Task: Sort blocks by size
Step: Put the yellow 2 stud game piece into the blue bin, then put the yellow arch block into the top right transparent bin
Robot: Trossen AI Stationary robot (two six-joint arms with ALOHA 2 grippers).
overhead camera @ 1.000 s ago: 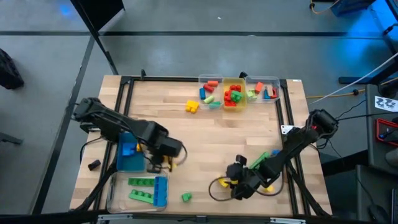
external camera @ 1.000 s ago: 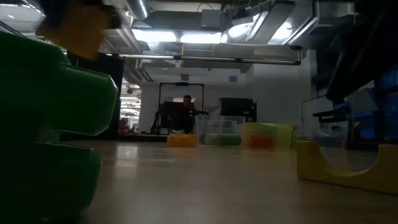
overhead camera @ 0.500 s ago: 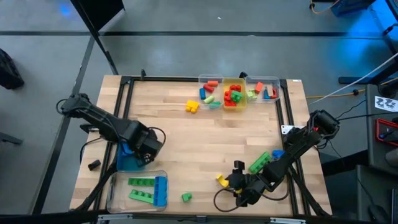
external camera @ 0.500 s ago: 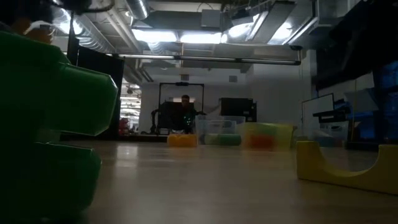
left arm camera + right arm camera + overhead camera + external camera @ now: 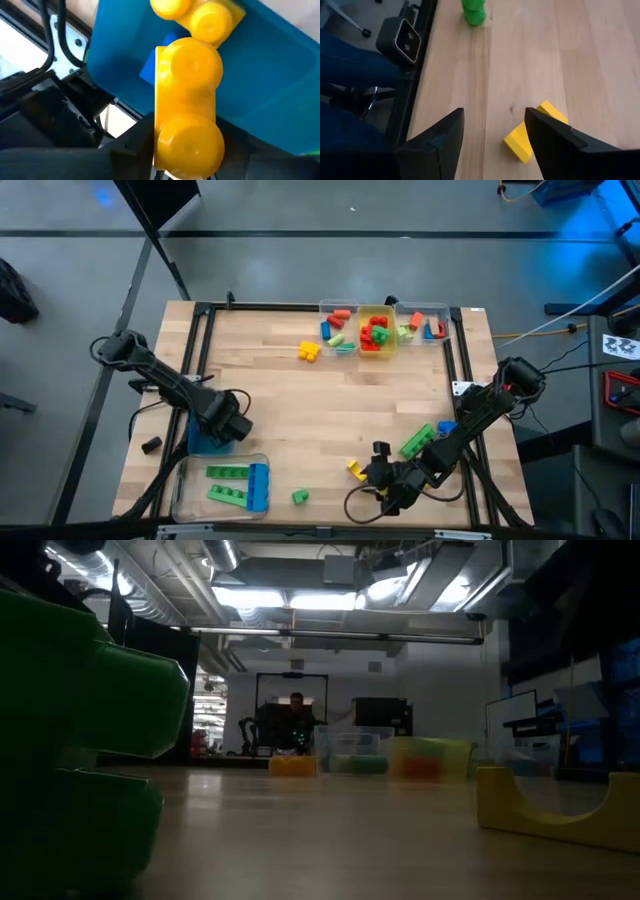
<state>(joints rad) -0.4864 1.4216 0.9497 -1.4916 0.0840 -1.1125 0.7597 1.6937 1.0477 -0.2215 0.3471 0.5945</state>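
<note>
Left gripper (image 5: 232,424) over blue bin (image 5: 205,442) near the table's left edge; yellow block (image 5: 189,107) sits between its fingers, grip loosening, hold uncertain. Right gripper (image 5: 492,137) near front edge, fingers spread above yellow arch block (image 5: 536,131). Small green block (image 5: 299,497) at front edge.

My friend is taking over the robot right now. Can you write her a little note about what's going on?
Left gripper: over the blue bin, a yellow brick between its fingers.
Right gripper: open, above the yellow arch, not touching it.
Done: some bricks in three far bins; green and blue bars in the near clear bin.
Left: small green brick, yellow brick, green brick by the right arm.
</note>
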